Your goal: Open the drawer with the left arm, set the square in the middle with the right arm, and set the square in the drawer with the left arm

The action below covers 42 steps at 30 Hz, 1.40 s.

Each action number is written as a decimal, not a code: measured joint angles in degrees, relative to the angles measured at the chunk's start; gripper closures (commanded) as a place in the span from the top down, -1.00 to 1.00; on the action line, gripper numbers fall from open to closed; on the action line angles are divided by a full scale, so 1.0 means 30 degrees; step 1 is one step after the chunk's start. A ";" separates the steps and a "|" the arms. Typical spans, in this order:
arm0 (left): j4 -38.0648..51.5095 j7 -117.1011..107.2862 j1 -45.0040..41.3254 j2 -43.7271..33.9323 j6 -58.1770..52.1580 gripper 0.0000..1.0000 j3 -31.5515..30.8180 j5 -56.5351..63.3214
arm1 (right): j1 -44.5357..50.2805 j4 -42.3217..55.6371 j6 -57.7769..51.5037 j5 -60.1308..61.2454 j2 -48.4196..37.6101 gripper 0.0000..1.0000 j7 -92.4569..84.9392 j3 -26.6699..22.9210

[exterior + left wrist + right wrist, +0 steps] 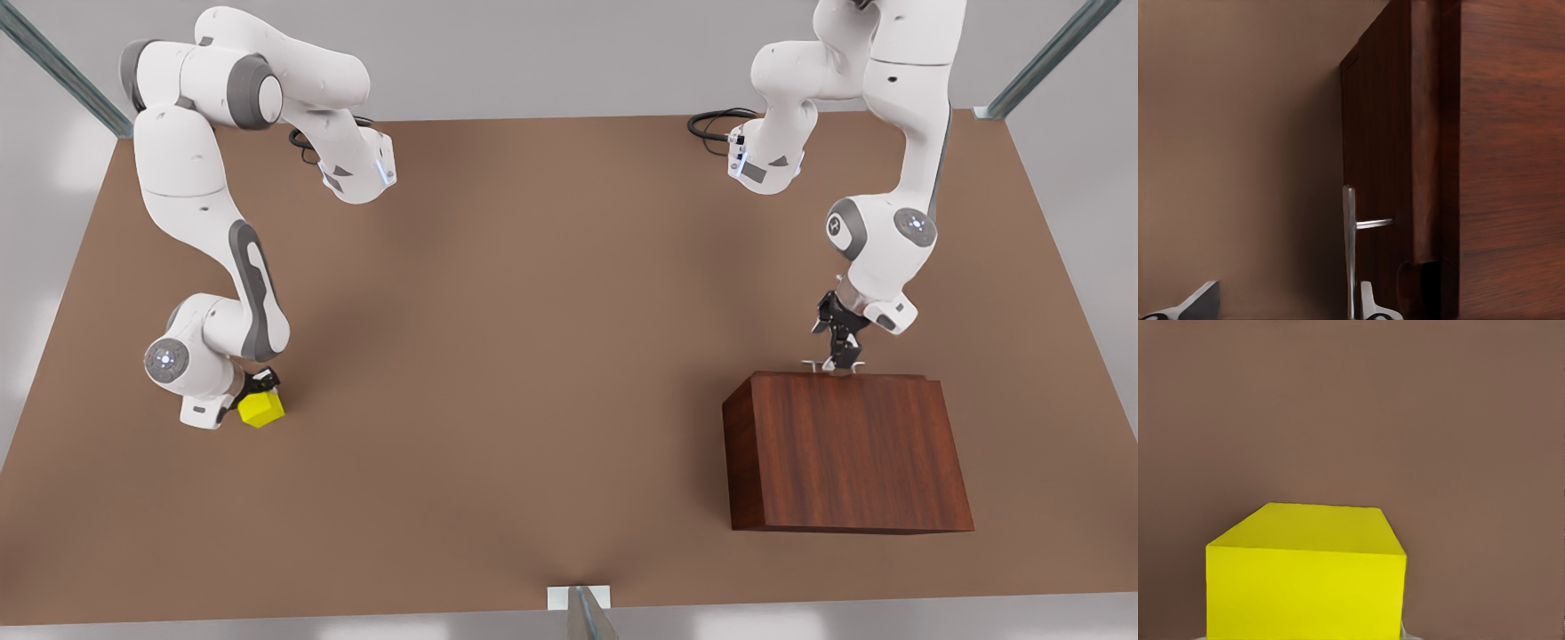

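Note:
The yellow square (261, 409) is at the front view's left, tilted, with my right gripper (258, 388) shut on it. In the right wrist view the square (1305, 573) sits close up over bare brown tabletop. The dark wood cabinet (845, 453) stands at the front view's right. Its drawer (1378, 133) looks pushed in, with its silver handle (1349, 247) on the far side. My left gripper (840, 360) hangs at that handle (822, 364). It is open, and in the left wrist view the bar stands between the left gripper's (1283, 307) fingers, close to one fingertip (1368, 303).
The brown tabletop (533, 356) stretches wide between the two arms. Metal frame posts stand at the table's corners and at the middle of its near edge (582, 609). Black cables lie by both arm bases at the far edge.

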 measured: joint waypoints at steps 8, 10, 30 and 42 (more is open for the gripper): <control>-0.0953 0.0262 -0.0165 -0.0723 -0.0041 1.00 0.0409 -0.0004 | 0.8729 -0.0419 -0.3196 0.0120 -0.3031 0.05 1.5666 0.0784; -0.1194 0.0273 0.0029 -0.0979 -0.0041 1.00 0.0410 -0.0005 | 1.0434 0.0286 -0.3189 0.1152 -0.2926 0.05 2.0802 0.1979; -0.4810 0.0263 0.0051 -0.4285 -0.0392 1.00 0.0413 -0.0013 | 1.7500 1.5896 -0.5865 0.2862 0.7514 0.52 4.3920 0.5123; -0.1500 0.8722 -0.0046 -0.7141 -0.5467 1.00 0.0560 0.0139 | 1.6061 1.2569 -0.6261 0.2921 0.3025 1.00 4.1371 0.4225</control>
